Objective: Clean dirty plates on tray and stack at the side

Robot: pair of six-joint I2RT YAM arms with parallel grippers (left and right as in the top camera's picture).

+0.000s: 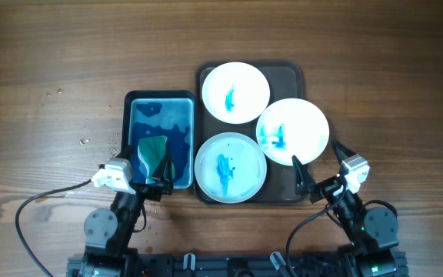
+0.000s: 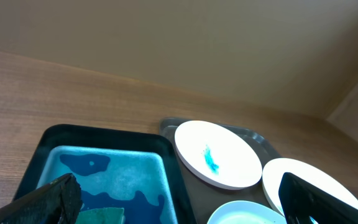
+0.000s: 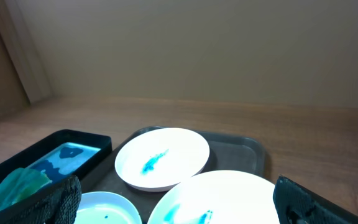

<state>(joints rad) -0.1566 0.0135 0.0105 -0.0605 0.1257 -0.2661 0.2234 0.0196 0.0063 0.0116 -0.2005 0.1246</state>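
Three white plates with blue smears lie on the dark tray (image 1: 287,77): one at the back (image 1: 235,92), one at the right (image 1: 292,131) overhanging the tray's right rim, and one at the front left (image 1: 231,167). My left gripper (image 1: 154,171) is open over the near end of the blue-water basin (image 1: 127,115), well above a green sponge (image 1: 152,152). My right gripper (image 1: 319,163) is open and empty at the near edge of the right plate. The left wrist view shows the back plate (image 2: 216,154); the right wrist view shows the right plate (image 3: 222,193).
The black-rimmed basin sits against the tray's left side. Water droplets (image 1: 83,142) lie on the wooden table left of the basin. A black cable (image 1: 29,204) loops at the front left. Bare wood lies right of the tray (image 1: 391,115).
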